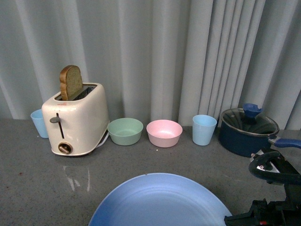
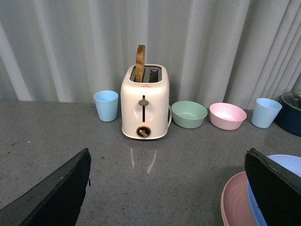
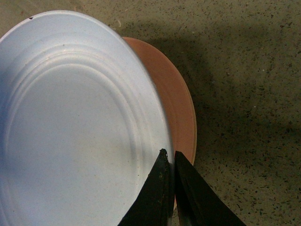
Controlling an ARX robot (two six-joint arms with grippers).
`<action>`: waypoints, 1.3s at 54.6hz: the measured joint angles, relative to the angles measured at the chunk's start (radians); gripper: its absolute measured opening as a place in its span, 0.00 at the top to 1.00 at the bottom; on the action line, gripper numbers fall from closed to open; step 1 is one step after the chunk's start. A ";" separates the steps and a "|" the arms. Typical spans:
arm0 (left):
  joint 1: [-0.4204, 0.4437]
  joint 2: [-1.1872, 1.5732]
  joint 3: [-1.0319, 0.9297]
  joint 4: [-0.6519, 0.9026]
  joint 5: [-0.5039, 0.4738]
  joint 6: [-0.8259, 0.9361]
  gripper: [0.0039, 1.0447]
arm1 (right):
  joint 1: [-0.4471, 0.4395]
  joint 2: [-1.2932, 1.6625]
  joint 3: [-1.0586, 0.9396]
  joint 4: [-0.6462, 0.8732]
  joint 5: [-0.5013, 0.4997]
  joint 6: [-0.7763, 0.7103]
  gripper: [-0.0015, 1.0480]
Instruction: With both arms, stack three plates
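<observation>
The light blue plate [image 1: 160, 200] fills the front middle of the front view, held tilted above the counter. My right gripper [image 3: 170, 157] is shut on its rim [image 3: 84, 122]; part of that arm [image 1: 273, 188] shows at the lower right. The pink plate [image 3: 176, 101] lies under the blue one, its edge showing past it. In the left wrist view the pink plate [image 2: 235, 202] and blue plate [image 2: 291, 162] show by the counter's near edge. My left gripper [image 2: 167, 188] is open and empty, above bare counter left of the plates. The beige plate is out of view.
A cream toaster [image 1: 75, 117] with a bread slice stands at the back left. Beside it are a blue cup [image 1: 40, 123], a green bowl [image 1: 125, 131], a pink bowl [image 1: 164, 133], another blue cup [image 1: 204, 129] and a dark blue lidded pot [image 1: 248, 132]. Grey curtains hang behind.
</observation>
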 joint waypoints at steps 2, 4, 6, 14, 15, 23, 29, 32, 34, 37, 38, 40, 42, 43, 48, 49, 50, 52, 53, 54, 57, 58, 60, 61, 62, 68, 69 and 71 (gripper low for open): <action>0.000 0.000 0.000 0.000 0.000 0.000 0.06 | 0.000 0.005 0.004 -0.002 0.004 -0.004 0.97; 0.000 0.000 0.000 0.000 0.000 0.000 0.06 | -0.002 0.011 0.009 -0.005 0.007 -0.008 0.97; 0.000 0.000 0.000 0.000 0.000 0.000 0.06 | -0.004 0.018 0.015 -0.008 0.008 -0.010 0.97; 0.000 0.000 0.000 0.000 0.000 0.000 0.06 | -0.012 0.043 0.039 -0.023 0.019 -0.019 0.97; 0.000 0.000 0.000 0.000 0.000 0.000 0.06 | -0.012 0.044 0.040 -0.023 0.019 -0.019 0.97; 0.000 0.000 0.000 0.000 0.000 0.000 0.06 | -0.020 0.063 0.064 -0.034 0.020 -0.029 0.97; 0.000 0.000 0.000 0.000 0.000 0.000 0.06 | -0.019 0.073 0.089 -0.043 0.023 -0.031 0.97; 0.000 0.000 0.000 0.000 0.000 0.000 0.06 | -0.019 0.080 0.105 -0.055 0.027 -0.033 0.97; 0.000 0.000 0.000 0.000 0.000 0.000 0.06 | -0.019 0.083 0.111 -0.058 0.024 -0.034 0.96; 0.000 0.000 0.000 0.000 0.000 0.000 0.06 | -0.020 0.087 0.116 -0.053 0.003 -0.028 0.88; 0.000 0.000 0.000 0.000 0.000 0.000 0.06 | -0.021 0.089 0.118 -0.053 -0.002 -0.024 0.84; 0.000 0.000 0.000 0.000 0.000 0.000 0.06 | -0.021 0.089 0.122 -0.056 -0.003 -0.016 0.79; 0.000 0.000 0.000 0.000 0.000 0.000 0.06 | -0.021 0.089 0.124 -0.059 -0.010 -0.009 0.74; 0.000 0.000 0.000 0.000 0.000 0.000 0.06 | -0.022 0.088 0.124 -0.058 -0.017 -0.006 0.71; 0.000 0.000 0.000 0.000 0.000 0.000 0.06 | -0.025 0.077 0.113 -0.060 -0.024 -0.003 0.54; 0.000 0.000 0.000 0.000 0.000 0.000 0.06 | -0.026 0.070 0.107 -0.060 -0.024 -0.003 0.50; 0.000 0.000 0.000 0.000 0.000 0.000 0.06 | -0.029 0.060 0.100 -0.060 -0.025 -0.003 0.47; 0.000 0.000 0.000 0.000 0.000 0.000 0.06 | -0.036 0.034 0.084 -0.061 -0.028 -0.003 0.40; 0.000 0.000 0.000 0.000 0.000 0.000 0.06 | -0.040 0.019 0.076 -0.063 -0.030 -0.003 0.37; 0.000 0.000 0.000 0.000 0.000 0.000 0.06 | -0.046 0.000 0.067 -0.065 -0.031 -0.003 0.34; 0.000 0.000 0.000 0.000 0.000 0.000 0.06 | -0.079 -0.085 0.030 -0.069 -0.004 -0.009 0.20; 0.000 0.000 0.000 0.000 0.000 0.000 0.06 | -0.084 -0.097 0.024 -0.069 0.005 -0.009 0.18; 0.000 0.000 0.000 0.000 0.000 0.000 0.06 | -0.105 -0.142 0.002 -0.067 0.050 -0.010 0.12; 0.000 0.000 0.000 0.000 0.000 0.000 0.06 | -0.109 -0.153 -0.003 -0.067 0.061 -0.010 0.10; 0.000 0.000 0.000 0.000 0.000 0.000 0.06 | -0.117 -0.170 -0.011 -0.067 0.079 -0.011 0.07; 0.000 0.000 0.000 0.000 0.000 0.000 0.06 | -0.140 -0.203 -0.021 -0.067 0.100 -0.011 0.08; 0.000 0.000 0.000 0.000 0.000 0.000 0.06 | -0.140 -0.204 -0.021 -0.067 0.100 -0.011 0.08; 0.000 0.000 0.000 0.000 0.000 0.000 0.06 | -0.134 -0.192 -0.031 -0.034 0.126 -0.019 0.08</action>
